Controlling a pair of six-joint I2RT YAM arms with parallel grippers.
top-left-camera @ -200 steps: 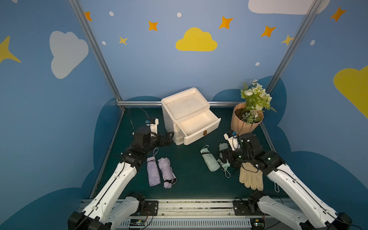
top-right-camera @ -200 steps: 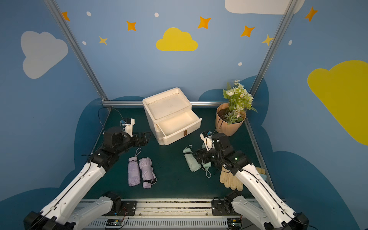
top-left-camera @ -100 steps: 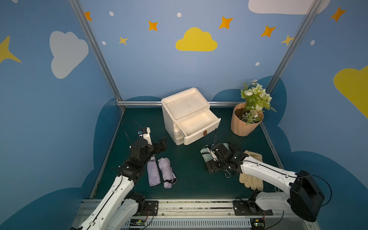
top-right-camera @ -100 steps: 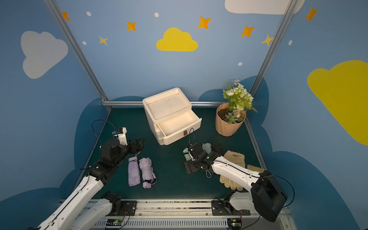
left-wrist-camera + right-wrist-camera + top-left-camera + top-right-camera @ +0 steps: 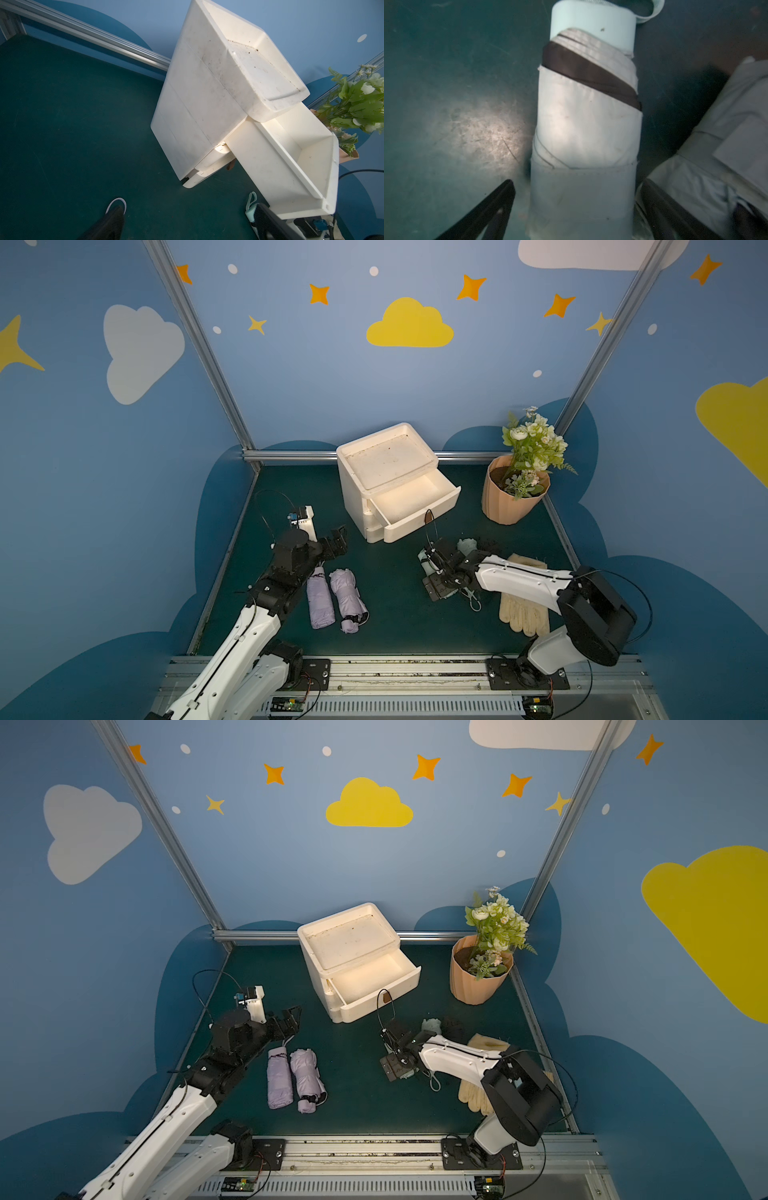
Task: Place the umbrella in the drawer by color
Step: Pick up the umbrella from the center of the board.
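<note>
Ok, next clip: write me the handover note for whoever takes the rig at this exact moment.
Left gripper: open, empty, near the far ends of the two purple umbrellas, which lie side by side on the mat.
Right gripper: open, low over the mint umbrella, one finger on either side, not closed on it.
Top drawer: stands open, nothing inside.
Done: the drawer is open; no umbrella is stowed.
Left: close on the mint umbrella and put it in the drawer, then sort the purple ones by colour.
</note>
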